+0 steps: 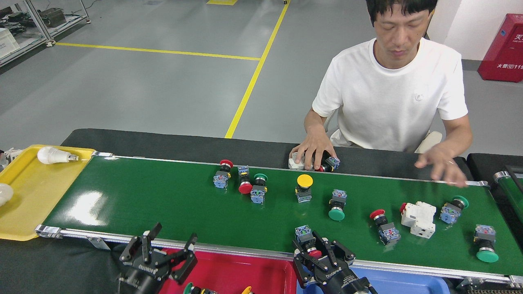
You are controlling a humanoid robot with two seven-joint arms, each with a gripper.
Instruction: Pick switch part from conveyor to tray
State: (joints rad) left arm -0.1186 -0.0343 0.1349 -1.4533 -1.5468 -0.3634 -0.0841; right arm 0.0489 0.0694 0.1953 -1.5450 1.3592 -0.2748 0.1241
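Right hand (316, 254) closes around the red-capped switch part (307, 240) at the conveyor (163, 204) near rail, its axis crosswise; left hand (157, 255) spread, empty, farther off.

1. There is one view, from the robot's own head, looking forward and down.
2. It faces across the conveyor (163, 204), which runs left to right through the middle of the picture.
3. Both arms enter from the bottom edge, close to the camera: left gripper (157, 255), right gripper (322, 255).
4. A person (392, 90) sits on the far side, facing the camera.
5. Grey floor fills the upper left, farther off.
6. With no second view, no part is shared.
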